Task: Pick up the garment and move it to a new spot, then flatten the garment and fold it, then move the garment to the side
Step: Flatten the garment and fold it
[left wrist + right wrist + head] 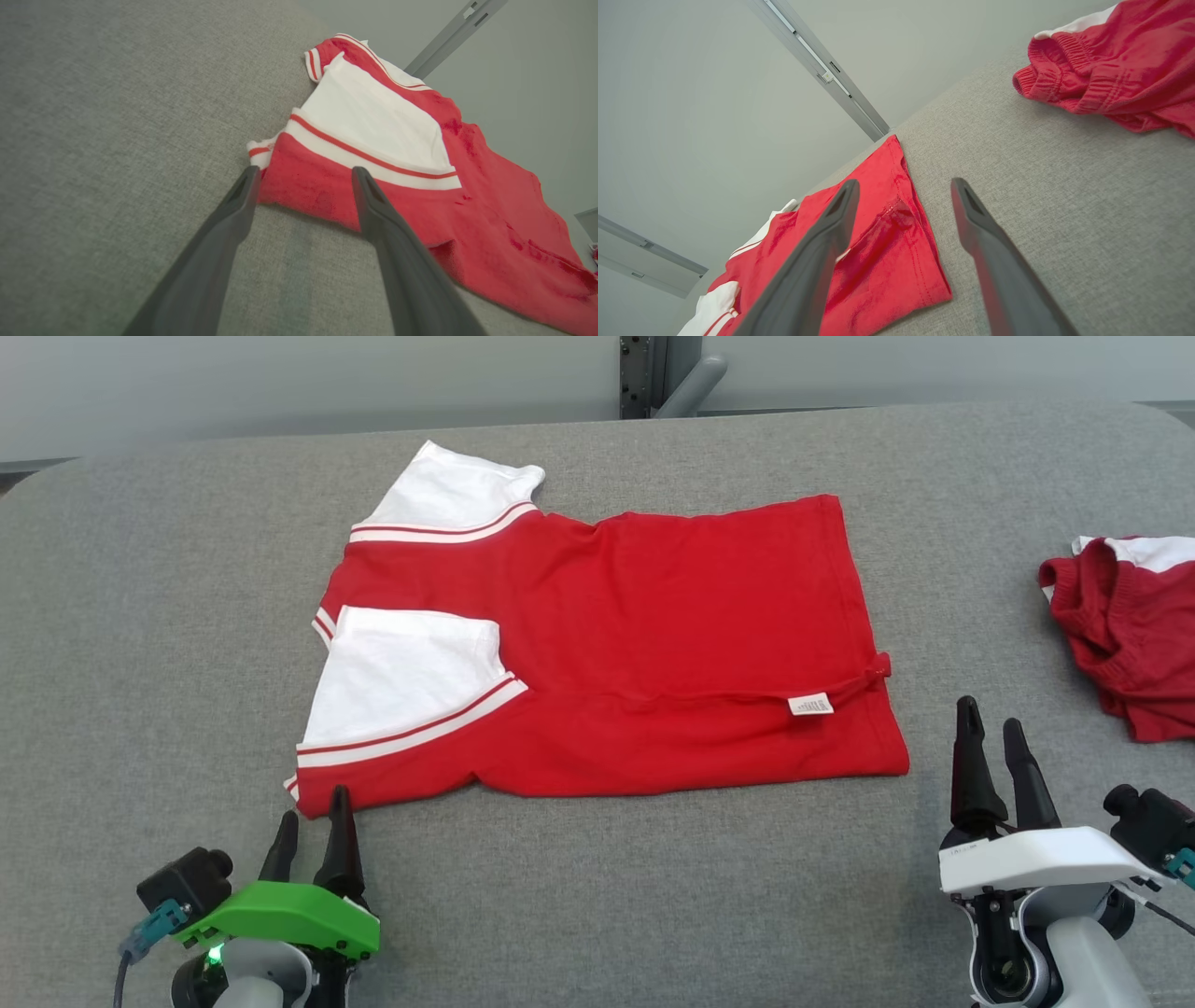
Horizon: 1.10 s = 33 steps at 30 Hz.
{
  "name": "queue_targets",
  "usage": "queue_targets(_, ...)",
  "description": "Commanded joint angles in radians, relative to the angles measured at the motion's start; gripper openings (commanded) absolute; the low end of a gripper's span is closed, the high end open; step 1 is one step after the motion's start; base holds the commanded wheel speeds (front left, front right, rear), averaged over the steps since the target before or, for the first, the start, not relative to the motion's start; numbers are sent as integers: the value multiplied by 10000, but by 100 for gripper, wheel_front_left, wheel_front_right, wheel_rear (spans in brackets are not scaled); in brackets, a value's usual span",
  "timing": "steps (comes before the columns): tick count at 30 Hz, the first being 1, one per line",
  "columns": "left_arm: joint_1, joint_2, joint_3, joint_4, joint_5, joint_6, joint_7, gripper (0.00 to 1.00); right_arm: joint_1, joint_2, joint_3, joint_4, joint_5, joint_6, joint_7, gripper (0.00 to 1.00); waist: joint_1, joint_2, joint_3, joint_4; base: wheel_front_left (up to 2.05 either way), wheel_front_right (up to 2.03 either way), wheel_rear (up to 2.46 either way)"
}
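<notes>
L end effector released, at garment corner | R end effector released, nr hem | garment folded flat

A grey woven-fabric tabletop lies beneath the left gripper and the right gripper and stretches ahead of them, its far corners rounded. Past its far edge, well ahead of both, stands a plain pale wall with a dark slotted metal upright — light soft, even.
</notes>
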Motion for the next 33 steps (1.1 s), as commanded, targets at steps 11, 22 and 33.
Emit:
queue_targets(11,-622,32,380,1151,-938,144,876,100,96,-29,284,-52,-215,2,-27,100,0,0,100,-349,0,0,0)
queue_targets(22,-953,264,-19,1130,-952,2,621,0,-571,-24,680,2011,-921,2,-16,100,0,0,170,-440,0,0,0)
queue_targets(33,-892,365,-745,60,-428,-20,40,0,-2631,-11,1016,5414,-1481,2,783,100,0,0,140,-5,0,0,0)
